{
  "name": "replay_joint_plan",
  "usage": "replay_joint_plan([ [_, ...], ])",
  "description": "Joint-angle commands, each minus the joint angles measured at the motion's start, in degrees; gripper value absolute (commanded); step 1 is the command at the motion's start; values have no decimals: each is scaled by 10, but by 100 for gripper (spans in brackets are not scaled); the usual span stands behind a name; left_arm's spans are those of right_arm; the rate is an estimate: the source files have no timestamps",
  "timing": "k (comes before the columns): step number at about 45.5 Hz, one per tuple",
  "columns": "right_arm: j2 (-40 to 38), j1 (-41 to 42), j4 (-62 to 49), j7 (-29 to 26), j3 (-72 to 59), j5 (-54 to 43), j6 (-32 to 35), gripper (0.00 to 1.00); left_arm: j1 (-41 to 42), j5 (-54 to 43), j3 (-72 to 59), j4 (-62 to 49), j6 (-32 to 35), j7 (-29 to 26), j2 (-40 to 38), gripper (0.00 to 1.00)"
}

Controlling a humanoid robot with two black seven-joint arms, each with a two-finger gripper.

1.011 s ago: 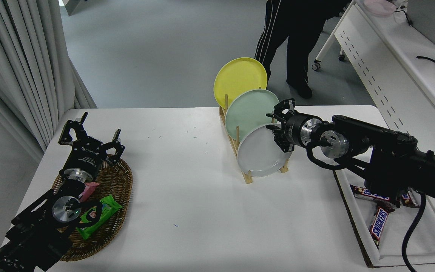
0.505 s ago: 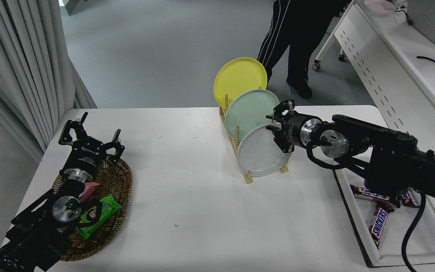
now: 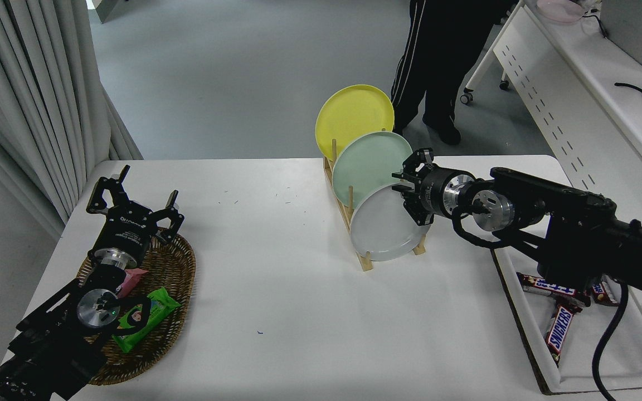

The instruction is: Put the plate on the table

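The light-grey plate [image 3: 382, 228] stands on edge in the front slot of a wooden rack [image 3: 366, 260] on the white table [image 3: 298, 312]. A mint-green plate [image 3: 368, 161] and a yellow plate [image 3: 351, 117] stand behind it. My right gripper [image 3: 408, 188] reaches in from the right and is at the grey plate's upper right rim, its fingers spread open above and below that rim. My left gripper [image 3: 131, 195] is parked open at the lower left, over a wicker basket.
The wicker basket [image 3: 173, 267] holds snack packets. A white tray [image 3: 527, 334] with chocolate bars lies at the right edge under my right arm. A person's legs [image 3: 438, 61] stand beyond the table. A white perforated desk [image 3: 566, 106] is at the far right.
My right gripper has edged slightly closer to the grey plate's rim. The person behind the table has stepped to the right. The plates have not moved.
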Motion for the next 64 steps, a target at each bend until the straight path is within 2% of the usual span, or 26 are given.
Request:
replay_joint_plan([
  [1, 0, 1, 0, -1, 0, 0, 0, 19, 0, 0, 0, 0, 0, 0, 0, 100],
  [32, 1, 0, -2, -12, 2, 1, 2, 12, 0, 0, 0, 0, 0, 0, 0, 100],
  [40, 2, 1, -1, -12, 5, 2, 7, 2, 0, 0, 0, 0, 0, 0, 0, 100],
  [45, 1, 1, 0, -13, 12, 2, 8, 0, 0, 0, 0, 0, 0, 0, 0, 100],
  [64, -8, 16, 2, -45, 27, 10, 9, 0, 0, 0, 0, 0, 0, 0, 0, 100],
])
